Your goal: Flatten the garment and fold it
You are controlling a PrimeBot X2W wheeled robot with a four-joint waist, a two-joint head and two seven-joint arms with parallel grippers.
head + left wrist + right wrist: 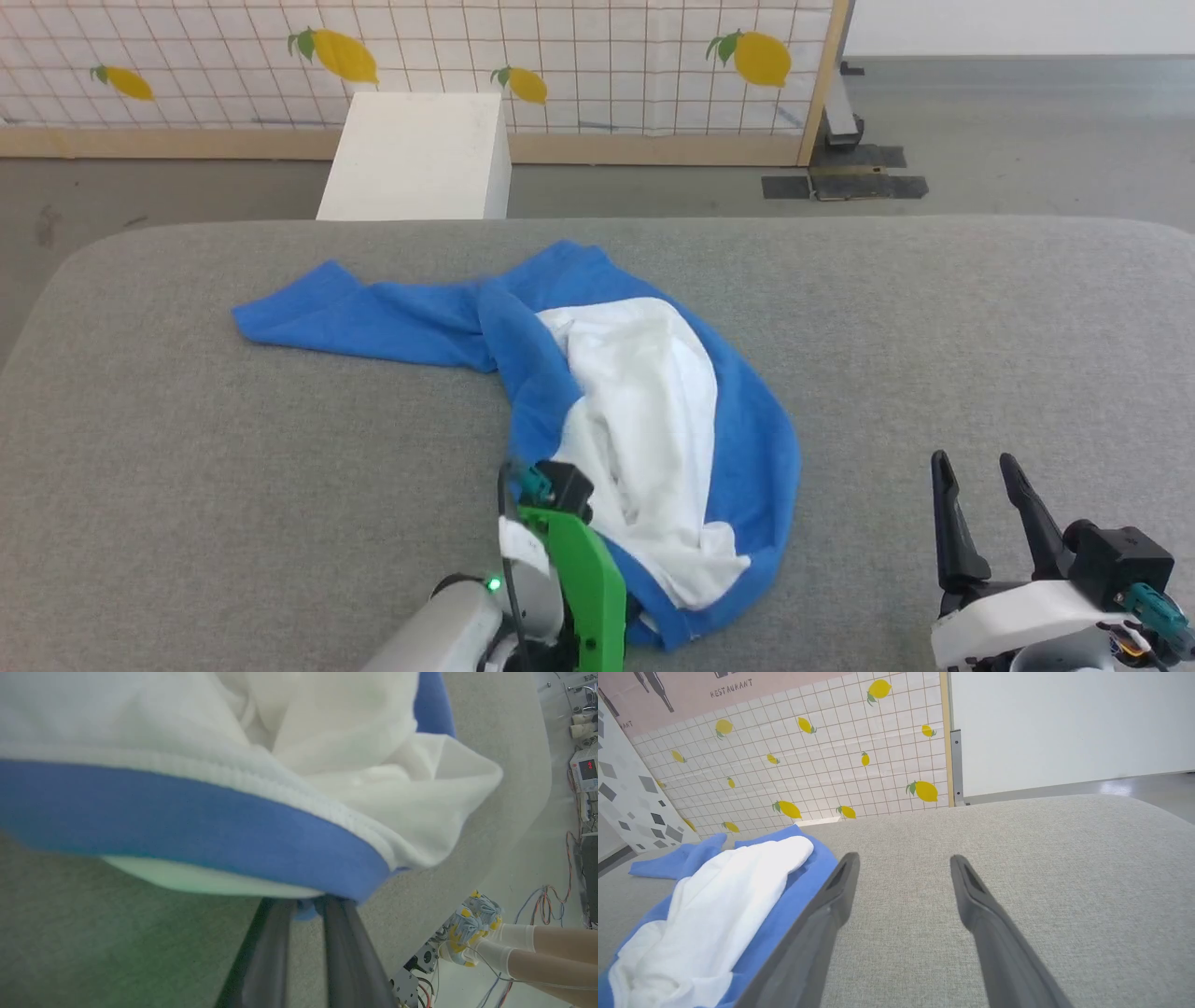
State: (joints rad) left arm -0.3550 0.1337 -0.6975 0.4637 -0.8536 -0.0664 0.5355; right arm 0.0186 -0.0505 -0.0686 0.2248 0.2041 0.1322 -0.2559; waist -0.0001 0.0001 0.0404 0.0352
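The garment (644, 411) lies crumpled on the grey padded table (934, 308), its white body bunched inside blue fabric and one blue sleeve (355, 322) stretched toward the far left. No print is visible. My left gripper (306, 901) is at the garment's near edge. Its two dark fingers are pressed close together with a bit of the blue hem (210, 835) pinched between the tips. From the head view, its wrist and green bracket (579, 569) cover the fingers. My right gripper (976, 462) hovers open over bare table to the right of the garment (719, 910), holding nothing.
A white box (415, 154) stands on the floor just beyond the table's far edge, in front of a lemon-patterned panel (560, 56). A person's legs and patterned shoes (472, 928) are beside the table, near loose cables (542, 900) on the floor.
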